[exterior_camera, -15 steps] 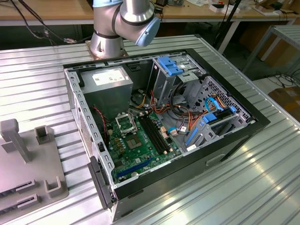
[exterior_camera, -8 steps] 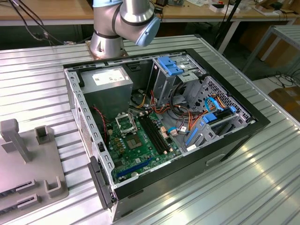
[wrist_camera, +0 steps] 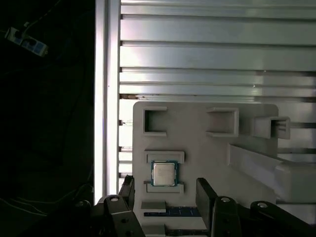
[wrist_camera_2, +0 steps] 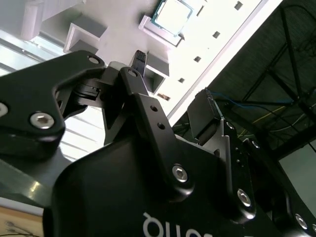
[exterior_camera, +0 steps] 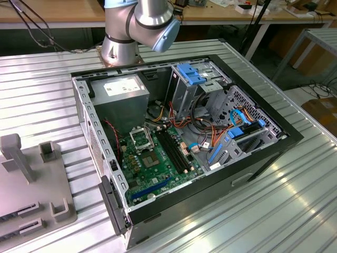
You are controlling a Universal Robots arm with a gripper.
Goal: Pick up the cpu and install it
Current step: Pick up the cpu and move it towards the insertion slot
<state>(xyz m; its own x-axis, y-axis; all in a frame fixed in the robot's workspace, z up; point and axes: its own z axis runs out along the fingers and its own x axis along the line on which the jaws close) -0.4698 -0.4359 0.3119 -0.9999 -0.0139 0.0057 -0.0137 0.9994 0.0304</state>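
Hand [wrist_camera: 166,193] as I see it in the first wrist view: fingers partly open, holding nothing. The cpu [wrist_camera: 164,174] lies between two ledges of the grey fixture plate [wrist_camera: 197,150], near the ribbed surface's [wrist_camera: 197,49] edge.

— What is the light like?
— In the exterior view we see bright, even light. Pale glare streaks run along the ribbed metal tabletop [exterior_camera: 274,211], and the open computer case [exterior_camera: 253,168] is shaded inside.
— And the wrist views?
— In the second wrist view the grey plate [wrist_camera_2: 207,44] is washed out almost white, and the black hand [wrist_camera_2: 173,79] is dark against it. In the first wrist view we see one side nearly black, while the tabletop's ribs gleam.
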